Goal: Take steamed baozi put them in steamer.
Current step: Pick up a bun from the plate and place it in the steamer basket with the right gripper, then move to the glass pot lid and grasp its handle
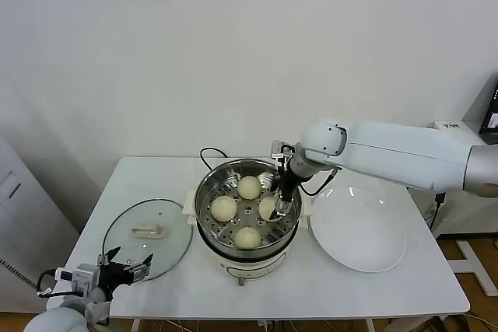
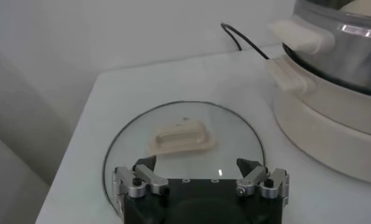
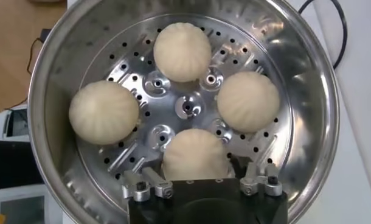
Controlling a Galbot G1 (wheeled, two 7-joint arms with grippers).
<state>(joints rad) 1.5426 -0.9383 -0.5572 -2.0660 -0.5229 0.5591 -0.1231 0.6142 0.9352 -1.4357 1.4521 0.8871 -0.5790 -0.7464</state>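
Note:
The steamer (image 1: 204,192) stands mid-table, and its steel wall (image 3: 58,79) fills the right wrist view. Several baozi lie on its perforated tray: one at the back (image 1: 249,186), one on the left (image 1: 224,207), one at the front (image 1: 248,237) and one on the right (image 1: 268,207). My right gripper (image 1: 282,206) is inside the pot at its right side. It is open, with its fingers on either side of the right baozi (image 3: 194,155), which rests on the tray. My left gripper (image 1: 124,263) is open and empty at the table's front-left edge, over the rim of the glass lid (image 2: 179,115).
The glass lid (image 1: 148,239) with a cream handle (image 2: 179,137) lies flat left of the steamer. An empty white plate (image 1: 358,227) lies right of the steamer. A black cord (image 1: 208,153) runs behind the pot. A wall stands close behind the table.

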